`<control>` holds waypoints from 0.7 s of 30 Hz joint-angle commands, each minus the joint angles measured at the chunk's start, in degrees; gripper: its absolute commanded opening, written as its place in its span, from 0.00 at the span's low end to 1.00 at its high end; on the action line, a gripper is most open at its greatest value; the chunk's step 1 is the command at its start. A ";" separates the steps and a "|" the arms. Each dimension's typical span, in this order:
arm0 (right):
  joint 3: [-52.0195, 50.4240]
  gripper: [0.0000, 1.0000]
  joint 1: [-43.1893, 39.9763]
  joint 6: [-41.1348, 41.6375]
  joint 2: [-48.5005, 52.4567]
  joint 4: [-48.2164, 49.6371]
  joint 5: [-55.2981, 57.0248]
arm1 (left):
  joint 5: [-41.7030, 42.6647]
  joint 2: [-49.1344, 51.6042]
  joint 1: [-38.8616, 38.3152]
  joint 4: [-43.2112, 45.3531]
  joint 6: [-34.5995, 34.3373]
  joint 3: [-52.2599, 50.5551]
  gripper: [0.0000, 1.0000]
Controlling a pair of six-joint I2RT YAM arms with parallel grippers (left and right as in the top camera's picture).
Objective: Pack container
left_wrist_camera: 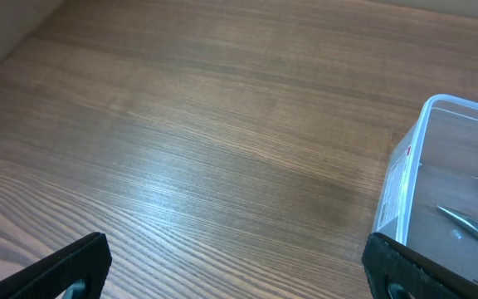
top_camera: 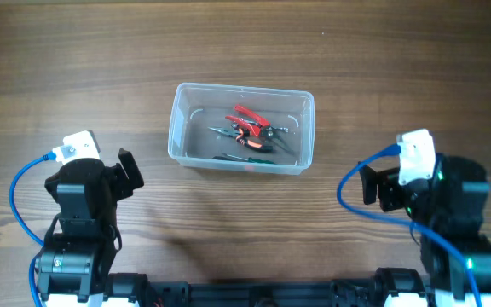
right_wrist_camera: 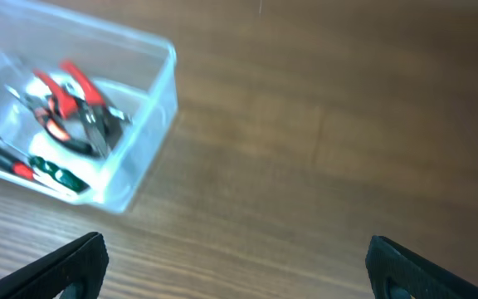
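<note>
Well, on the wooden table (top_camera: 75, 68) the clear container (top_camera: 175, 128) sits between my left claw (top_camera: 129, 170) and right claw (top_camera: 370, 184), well apart from both. Each claw gapes wide, gripping nothing. Red-handled pliers (top_camera: 250, 126) and other small tools lie inside the container.

One container (top_camera: 176, 128), two hands (top_camera: 130, 170) (top_camera: 371, 183), several tools (top_camera: 250, 130)

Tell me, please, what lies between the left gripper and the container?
Only bare wooden table separates the left gripper from the container; the overhead view shows this plainly.
</note>
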 commanded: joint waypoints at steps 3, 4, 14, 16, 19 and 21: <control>-1.84 1.00 0.57 -0.24 -20.37 -0.68 -1.81 | -0.96 0.07 -0.26 -0.09 -0.52 -0.31 1.00; -2.93 1.00 0.57 -0.35 -23.04 -0.59 -1.40 | -0.96 0.07 -0.26 -0.09 -0.52 -0.31 1.00; -29.83 1.00 3.61 -8.52 -33.33 39.95 -0.55 | -0.96 0.07 -0.26 -0.09 -0.52 -0.33 1.00; -34.21 1.00 4.94 -11.17 -33.33 46.62 -0.55 | -0.96 0.07 -0.26 -0.09 -0.52 -0.31 1.00; -38.82 1.00 6.23 -12.59 -33.83 50.56 -0.52 | -0.96 0.07 -0.26 -0.09 -0.52 -0.31 1.00; -41.59 1.00 6.40 -12.39 -34.71 51.17 -0.52 | -0.96 0.07 -0.26 -0.09 -0.52 -0.31 1.00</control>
